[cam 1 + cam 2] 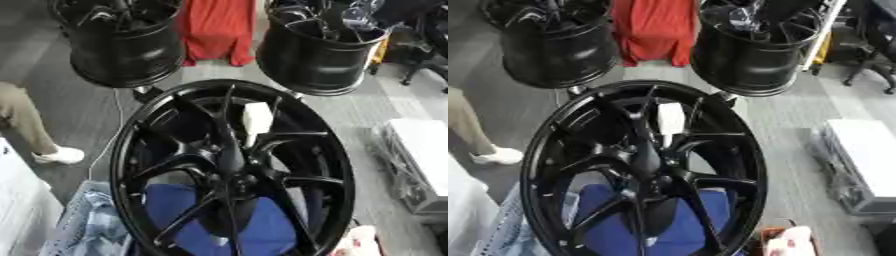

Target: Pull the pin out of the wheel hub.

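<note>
Nearest the camera, at the bottom of the frame, a blue cloth [254,225] shows through the spokes of a large black wheel [232,167], with pale denim-like fabric [87,230] at the lower left. The wheel stands close and nearly face-on, filling the centre, probably so that its hub [234,181] is open to a reach. A white, oblong piece [256,120] sits between the spokes just above the hub; this is probably the pin to be pulled, though its seating cannot be made out. Only part of a robot hand shows, at the upper right in front of the right back wheel and away from the pin, so neither hand's state can be told. Farther back, two black wheel barrels [122,45] [319,50] stand on the grey floor [385,110], a red cloth [219,30] between them.
</note>
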You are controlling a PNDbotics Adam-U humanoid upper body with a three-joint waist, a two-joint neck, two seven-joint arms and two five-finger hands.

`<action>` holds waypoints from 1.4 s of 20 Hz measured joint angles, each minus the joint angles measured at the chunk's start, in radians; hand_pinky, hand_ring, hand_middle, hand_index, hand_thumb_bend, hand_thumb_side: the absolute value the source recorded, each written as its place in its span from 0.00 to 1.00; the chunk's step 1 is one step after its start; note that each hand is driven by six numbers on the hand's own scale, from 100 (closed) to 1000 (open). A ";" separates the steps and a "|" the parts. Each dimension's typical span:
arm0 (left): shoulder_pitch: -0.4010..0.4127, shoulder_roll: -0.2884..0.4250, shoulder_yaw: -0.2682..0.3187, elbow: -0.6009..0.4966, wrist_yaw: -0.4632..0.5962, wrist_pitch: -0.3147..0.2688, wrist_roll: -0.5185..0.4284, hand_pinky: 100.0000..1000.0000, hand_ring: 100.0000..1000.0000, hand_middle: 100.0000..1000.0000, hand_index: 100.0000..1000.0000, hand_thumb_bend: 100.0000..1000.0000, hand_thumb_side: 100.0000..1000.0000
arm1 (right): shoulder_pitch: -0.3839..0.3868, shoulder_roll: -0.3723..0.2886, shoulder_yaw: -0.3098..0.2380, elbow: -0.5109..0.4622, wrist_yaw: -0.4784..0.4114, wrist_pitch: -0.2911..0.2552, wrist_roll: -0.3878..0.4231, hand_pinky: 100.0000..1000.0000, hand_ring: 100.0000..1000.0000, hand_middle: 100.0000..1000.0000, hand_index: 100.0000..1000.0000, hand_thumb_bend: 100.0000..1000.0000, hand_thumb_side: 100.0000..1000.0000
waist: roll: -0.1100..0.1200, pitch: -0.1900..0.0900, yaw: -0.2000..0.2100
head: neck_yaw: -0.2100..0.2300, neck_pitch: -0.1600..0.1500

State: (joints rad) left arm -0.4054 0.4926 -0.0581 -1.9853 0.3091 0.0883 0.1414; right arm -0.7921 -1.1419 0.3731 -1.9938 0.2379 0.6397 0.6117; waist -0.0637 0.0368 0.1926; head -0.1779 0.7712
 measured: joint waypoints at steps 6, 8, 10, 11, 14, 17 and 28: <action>0.000 0.000 -0.003 0.000 0.002 0.004 -0.004 0.67 0.58 0.54 0.69 0.00 0.58 | 0.001 0.014 0.073 0.000 -0.017 0.039 -0.039 0.80 0.78 0.79 0.84 0.37 0.35 | -0.001 0.001 0.005 | 0.002 0.000; 0.000 0.000 -0.006 0.000 0.003 0.005 -0.005 0.67 0.58 0.54 0.69 0.00 0.58 | 0.001 0.021 0.095 0.000 -0.026 0.056 -0.056 0.79 0.78 0.79 0.84 0.37 0.35 | -0.001 0.001 0.005 | 0.003 0.000; 0.000 0.000 -0.006 0.000 0.003 0.006 -0.006 0.67 0.58 0.54 0.68 0.00 0.58 | 0.000 0.030 0.113 0.000 -0.036 0.074 -0.074 0.78 0.77 0.79 0.83 0.38 0.33 | -0.001 0.002 0.005 | 0.004 0.000; 0.000 0.000 -0.006 0.000 0.003 0.006 -0.006 0.67 0.58 0.54 0.68 0.00 0.58 | -0.001 0.034 0.121 0.000 -0.043 0.083 -0.083 0.77 0.77 0.79 0.83 0.38 0.33 | -0.001 0.003 0.006 | 0.005 0.000; 0.000 -0.001 -0.006 0.000 0.003 0.007 -0.008 0.67 0.58 0.54 0.68 0.00 0.58 | -0.008 0.048 0.142 0.000 -0.072 0.106 -0.106 0.75 0.77 0.79 0.82 0.38 0.31 | -0.001 0.004 0.006 | 0.006 0.000; 0.000 -0.001 -0.006 0.000 0.003 0.008 -0.008 0.67 0.58 0.54 0.68 0.00 0.58 | -0.008 0.056 0.154 0.000 -0.122 0.128 -0.128 0.74 0.76 0.80 0.81 0.39 0.31 | -0.001 0.006 0.006 | 0.009 0.000; -0.002 -0.009 -0.012 0.000 0.004 0.012 -0.012 0.67 0.58 0.54 0.68 0.00 0.58 | -0.005 0.097 0.227 0.000 -0.287 0.188 -0.188 0.74 0.79 0.85 0.81 0.45 0.21 | -0.001 0.010 0.010 | 0.009 0.000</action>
State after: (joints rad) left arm -0.4075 0.4834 -0.0700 -1.9853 0.3133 0.1001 0.1290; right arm -0.7970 -1.0449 0.5997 -1.9938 -0.0489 0.8273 0.4241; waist -0.0650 0.0464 0.2030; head -0.1684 0.7712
